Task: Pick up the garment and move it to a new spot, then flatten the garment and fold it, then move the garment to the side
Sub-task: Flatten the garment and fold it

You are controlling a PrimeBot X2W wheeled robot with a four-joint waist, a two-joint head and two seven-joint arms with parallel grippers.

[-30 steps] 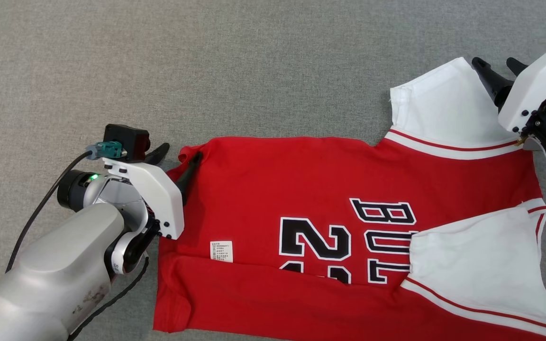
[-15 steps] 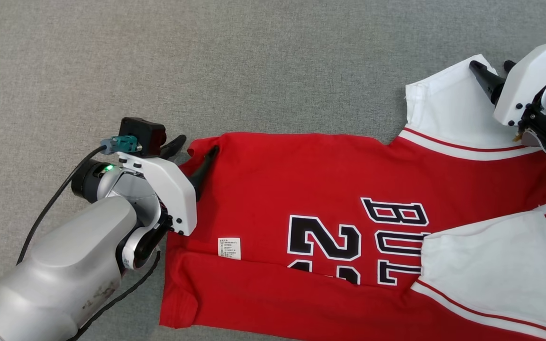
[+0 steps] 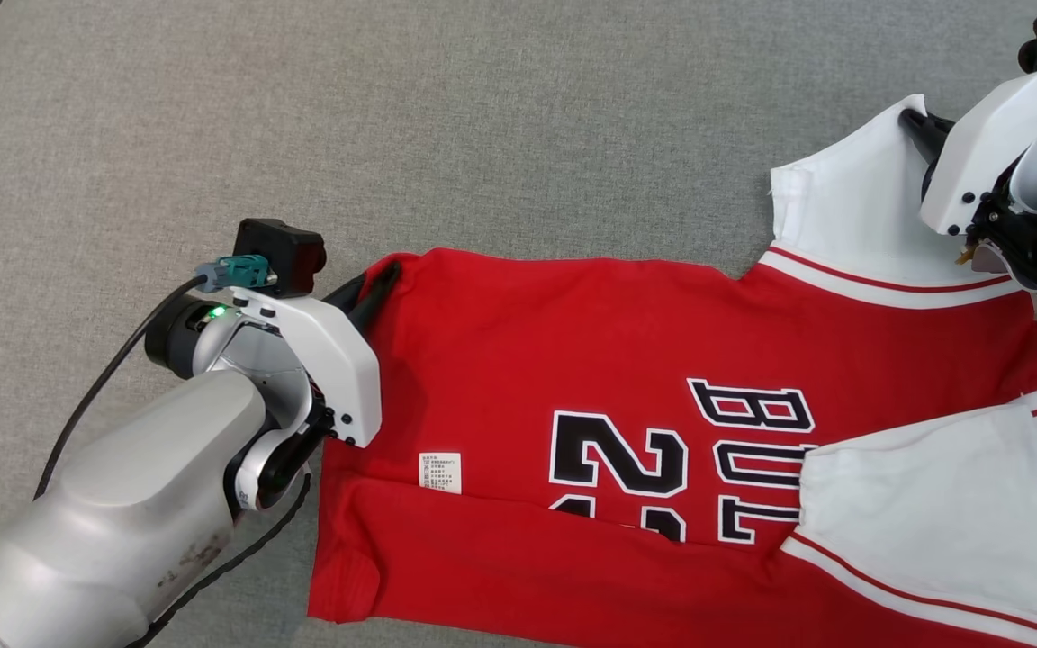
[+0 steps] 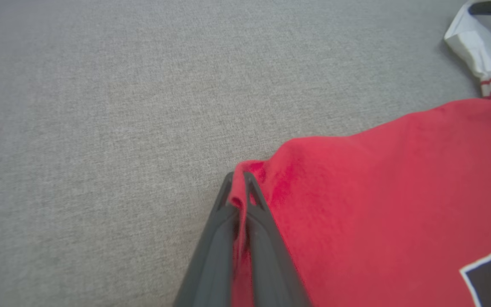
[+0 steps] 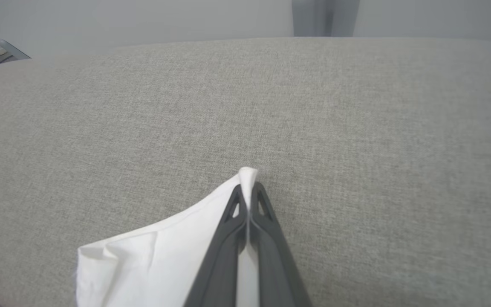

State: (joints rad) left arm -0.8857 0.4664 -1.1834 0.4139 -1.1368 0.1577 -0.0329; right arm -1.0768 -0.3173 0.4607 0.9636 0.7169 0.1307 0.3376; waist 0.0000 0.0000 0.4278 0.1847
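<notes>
The pale left forearm (image 3: 122,504) rises from the near left corner, its wrist bent toward the red garment (image 3: 572,342), which lies spread on the grey counter (image 3: 482,135) with its near edge folded over. The left tool (image 3: 382,277) is pressed together, pinching the garment's red hem corner. Farther off, the right tool (image 3: 915,119) reaches in from the right, pinching the tip of 1 white sleeve (image 3: 843,198).

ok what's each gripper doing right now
left gripper: closed on a red corner of the jersey
right gripper: closed on its white sleeve
</notes>
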